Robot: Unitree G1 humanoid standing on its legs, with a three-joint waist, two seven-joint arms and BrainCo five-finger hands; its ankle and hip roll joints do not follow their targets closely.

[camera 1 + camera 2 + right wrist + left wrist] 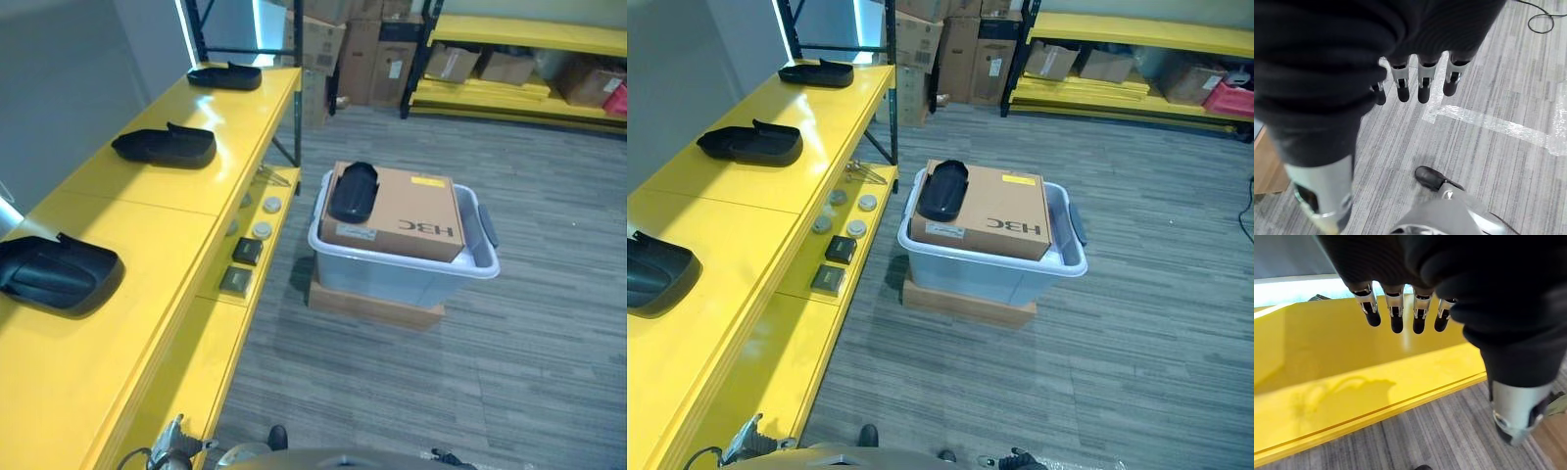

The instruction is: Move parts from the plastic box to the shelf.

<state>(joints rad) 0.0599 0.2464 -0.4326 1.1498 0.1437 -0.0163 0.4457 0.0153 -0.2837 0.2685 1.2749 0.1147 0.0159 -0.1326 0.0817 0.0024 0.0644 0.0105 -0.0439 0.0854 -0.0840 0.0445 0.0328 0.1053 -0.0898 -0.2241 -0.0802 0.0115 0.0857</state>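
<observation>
A grey plastic box [485, 259] stands on the floor to the right of the yellow shelf [147, 255]. Inside it lies a brown cardboard carton [411, 211], with one black moulded part [353, 191] resting on the carton's left end. Three more black parts lie along the shelf top: near [57, 274], middle [165, 146] and far [225, 75]. My left hand [1396, 313] hangs beside the shelf's yellow edge with straight fingers, holding nothing. Over the grey floor, my right hand [1422, 78] hangs open and empty too. Both hands are well short of the box.
The shelf's lower level carries round discs [263, 229] and small dark squares [246, 251]. The plastic box sits on a flat brown base [372, 305]. Stacked cartons [323, 39] and a yellow rack [519, 39] stand at the back. Grey floor surrounds the box.
</observation>
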